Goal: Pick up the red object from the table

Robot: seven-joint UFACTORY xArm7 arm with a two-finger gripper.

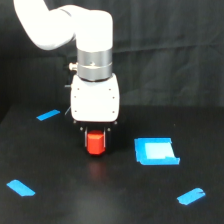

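Gripper point(95, 134) sits closed on the red object point(96, 144), which I judge light, rigid and matte, best clamped across its upper sides.

Black curtain backdrop point(165, 45) — creased, dim, evenly lit.

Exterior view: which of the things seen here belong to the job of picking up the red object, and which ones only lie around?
Belong to the job:
- the red object, directly under the tool
- the tool, around the top of it
- the table

Only lying around:
- the blue square piece
- the blue tape strips, for example and
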